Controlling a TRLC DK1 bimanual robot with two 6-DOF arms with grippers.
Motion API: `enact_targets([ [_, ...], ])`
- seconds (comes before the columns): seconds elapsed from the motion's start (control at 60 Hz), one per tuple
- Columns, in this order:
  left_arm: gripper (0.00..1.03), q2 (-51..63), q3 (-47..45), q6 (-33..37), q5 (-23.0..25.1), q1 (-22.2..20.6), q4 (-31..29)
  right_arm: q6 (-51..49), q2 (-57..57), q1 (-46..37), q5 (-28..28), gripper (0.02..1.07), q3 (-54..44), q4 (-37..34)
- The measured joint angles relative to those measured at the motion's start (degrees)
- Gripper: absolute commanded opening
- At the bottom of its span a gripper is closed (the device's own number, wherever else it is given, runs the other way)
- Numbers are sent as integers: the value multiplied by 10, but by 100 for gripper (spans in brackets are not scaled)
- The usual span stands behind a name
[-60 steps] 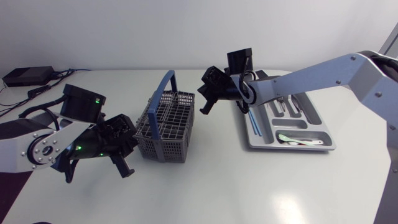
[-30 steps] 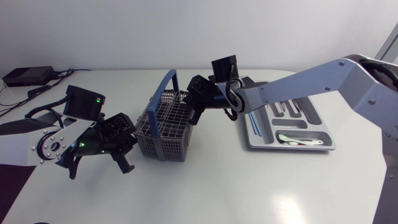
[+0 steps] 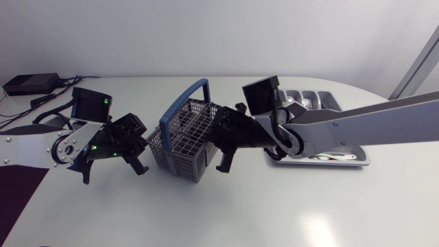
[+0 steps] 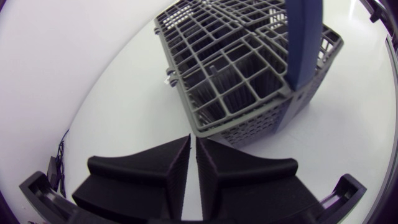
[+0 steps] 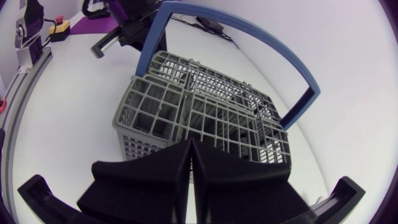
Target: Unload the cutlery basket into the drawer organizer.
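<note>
Cutlery basket (image 3: 180, 140): grey plastic grid, standing upright on the white surface (image 3: 288, 206) near its middle, between the two arms. Its blue handle (image 3: 195, 89) is arching upright over the compartments. What the compartments are holding cannot be made out.

Drawer organizer (image 3: 363, 162): grey tray, lying flat on the surface on the right arm's side of the basket, apart from it. A white-handled utensil (image 3: 335, 156) is lying in its front compartment, and metal cutlery (image 3: 306, 103) is showing in the rear compartments.

Right arm (image 3: 357, 127): coming in from the right edge and crossing over the organizer, hiding much of the tray.

Right hand (image 5: 191, 146): closed and empty, its two fingers pressing together with only a thin slit between them. It is sitting at top-rim height at the side of the basket that faces the organizer, with the basket's near wall directly ahead of the fingertips. Whether it is touching the wall cannot be told.

Left arm (image 3: 41, 147): coming in from the left edge.

Left hand (image 4: 193, 142): closed and empty, fingers meeting along a narrow slit. It is hanging just beside the opposite side of the basket, with a top rim corner of the basket just ahead of the fingertips and a strip of bare surface showing between.
</note>
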Motion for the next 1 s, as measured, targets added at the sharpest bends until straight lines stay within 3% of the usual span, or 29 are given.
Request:
enact_targets([
  [0.25,12,-25,-5,0,0,5,-2,15,4,-35,0,8,28,-1],
  [0.5,12,-63,-13,0,4,5,-23,21,89,-91,0,8,114,20],
  [1.0,12,-21,-13,0,4,5,-6,23,100,-79,6,8,97,34],
])
